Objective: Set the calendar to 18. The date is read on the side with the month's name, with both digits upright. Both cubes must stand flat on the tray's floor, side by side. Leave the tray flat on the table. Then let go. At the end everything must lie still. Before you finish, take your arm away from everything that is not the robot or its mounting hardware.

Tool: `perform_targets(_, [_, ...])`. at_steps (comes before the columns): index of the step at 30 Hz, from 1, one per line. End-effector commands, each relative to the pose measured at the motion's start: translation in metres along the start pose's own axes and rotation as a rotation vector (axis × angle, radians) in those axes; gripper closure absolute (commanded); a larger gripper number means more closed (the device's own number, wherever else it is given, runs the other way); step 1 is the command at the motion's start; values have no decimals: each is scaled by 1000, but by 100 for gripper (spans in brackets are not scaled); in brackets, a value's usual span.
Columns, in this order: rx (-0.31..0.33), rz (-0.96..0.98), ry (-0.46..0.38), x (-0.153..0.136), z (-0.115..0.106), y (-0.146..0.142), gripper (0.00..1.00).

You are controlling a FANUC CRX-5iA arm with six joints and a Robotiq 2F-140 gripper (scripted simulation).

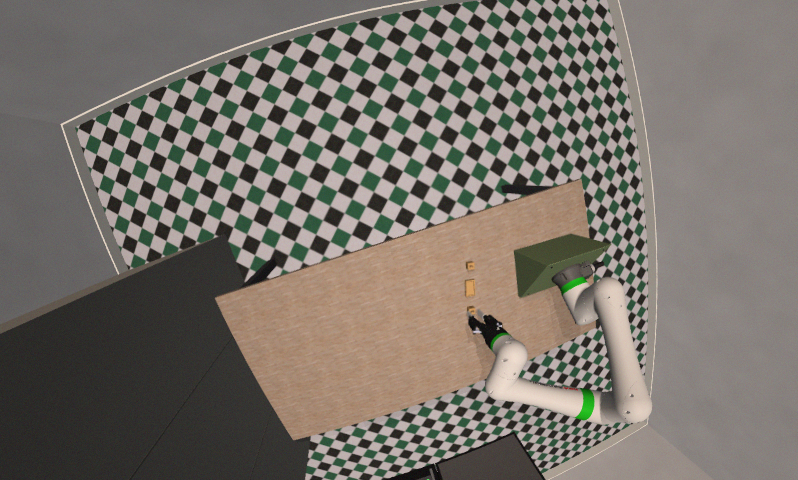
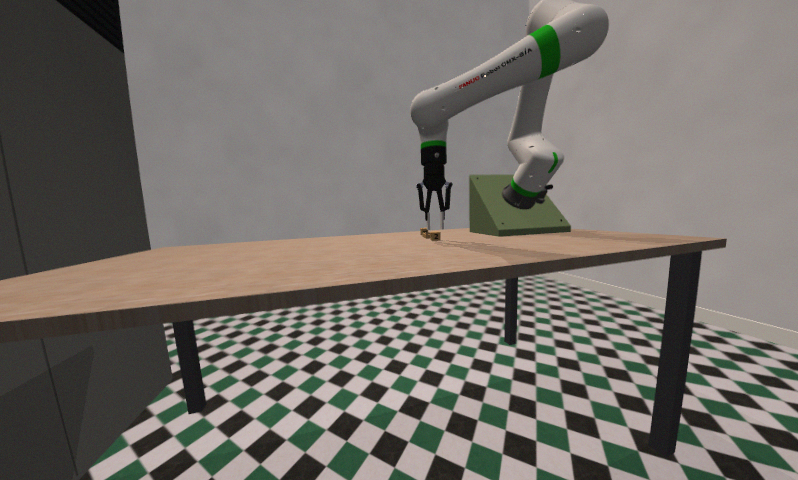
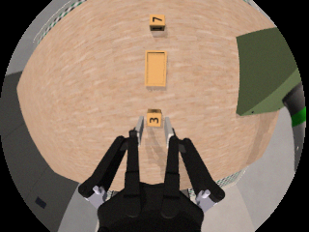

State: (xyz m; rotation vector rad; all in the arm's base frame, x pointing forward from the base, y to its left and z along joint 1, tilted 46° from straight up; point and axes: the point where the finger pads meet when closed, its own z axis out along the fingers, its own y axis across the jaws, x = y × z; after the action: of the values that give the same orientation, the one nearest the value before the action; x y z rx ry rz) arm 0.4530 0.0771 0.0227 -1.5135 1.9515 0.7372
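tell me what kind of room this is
Probably a bare robot test room: one arm on a green wedge base bolted to a long wooden table, plain grey walls, a checkered floor, nothing homely.

Exterior view: the tray (image 2: pixel 429 232) and the far cube cannot be separated, being too small and lined up behind the near cube (image 2: pixel 435 236). A digit on its facing side cannot be made out. Top view: no digit can be read on either cube (image 1: pixel 470 309), (image 1: pixel 469 264); the month's name on the tray (image 1: pixel 469 287) is not resolved. Wrist view: the picture is cropped to a circle, the green pedestal (image 3: pixel 265 72) being cut off at the right. Contact between fingertips and the near cube (image 3: pixel 154 118) cannot be judged.
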Motion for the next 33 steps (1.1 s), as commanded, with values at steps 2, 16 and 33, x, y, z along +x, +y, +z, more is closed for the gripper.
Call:
perform_targets(2, [0,0,0,0,0,0,71])
perform_targets(16, [0,0,0,0,0,0,71])
perform_targets(33, [0,0,0,0,5,0,71])
